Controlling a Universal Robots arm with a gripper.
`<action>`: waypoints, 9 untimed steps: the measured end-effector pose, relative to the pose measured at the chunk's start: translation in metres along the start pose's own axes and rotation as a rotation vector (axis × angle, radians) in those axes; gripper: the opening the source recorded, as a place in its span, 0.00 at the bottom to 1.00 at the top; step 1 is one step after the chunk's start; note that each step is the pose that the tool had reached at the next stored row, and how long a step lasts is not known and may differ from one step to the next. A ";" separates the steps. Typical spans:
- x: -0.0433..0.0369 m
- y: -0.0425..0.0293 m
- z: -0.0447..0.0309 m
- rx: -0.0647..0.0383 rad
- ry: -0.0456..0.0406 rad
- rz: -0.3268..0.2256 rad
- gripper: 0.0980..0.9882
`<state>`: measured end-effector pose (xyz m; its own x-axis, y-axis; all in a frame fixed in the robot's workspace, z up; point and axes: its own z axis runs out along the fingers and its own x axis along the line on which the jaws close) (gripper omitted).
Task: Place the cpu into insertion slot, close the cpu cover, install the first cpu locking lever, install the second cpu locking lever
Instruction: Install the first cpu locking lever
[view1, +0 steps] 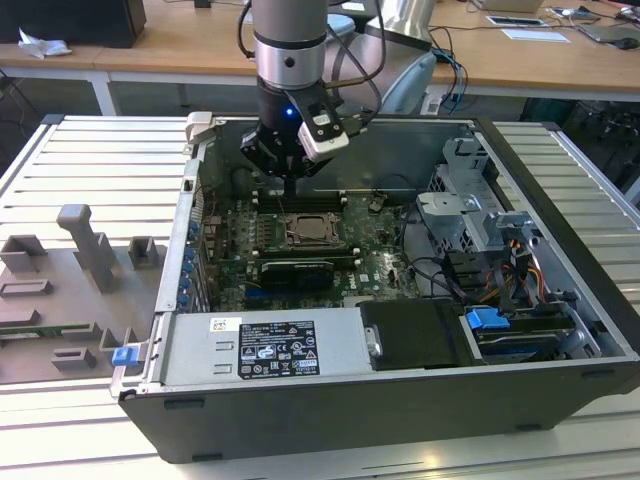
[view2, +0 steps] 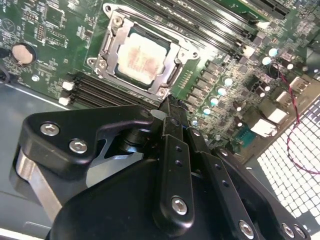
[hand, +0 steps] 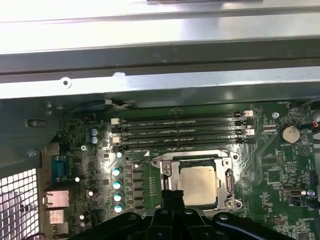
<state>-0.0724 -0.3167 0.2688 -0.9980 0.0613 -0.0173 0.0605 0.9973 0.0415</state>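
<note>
The cpu (view2: 139, 54) sat in the insertion slot (view2: 102, 55), and its pale face showed through the cut-out of the cpu cover (hand: 197, 161), which lay flat over it. The claw (view1: 290, 190) hung closed and empty above the green board (hand: 280, 165). It was near the socket's far side, by the long memory slots (hand: 180, 131), inside the open computer case (view1: 560, 400) on the bench (view1: 80, 150).

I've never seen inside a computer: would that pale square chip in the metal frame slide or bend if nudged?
Probably neither. The cpu looks flat and metal-faced, so likely stiff. The cpu cover frames its edges, so a nudge should hardly shift it.
</note>
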 end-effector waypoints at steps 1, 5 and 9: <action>0.0008 -0.0001 -0.0001 0.000 0.0001 -0.001 0.01; 0.0062 -0.0004 -0.0002 0.000 0.0002 -0.004 0.01; 0.0120 -0.0008 -0.0003 0.000 0.0004 -0.008 0.01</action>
<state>-0.0844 -0.3167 0.2689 -0.9984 0.0529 -0.0172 0.0522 0.9978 0.0414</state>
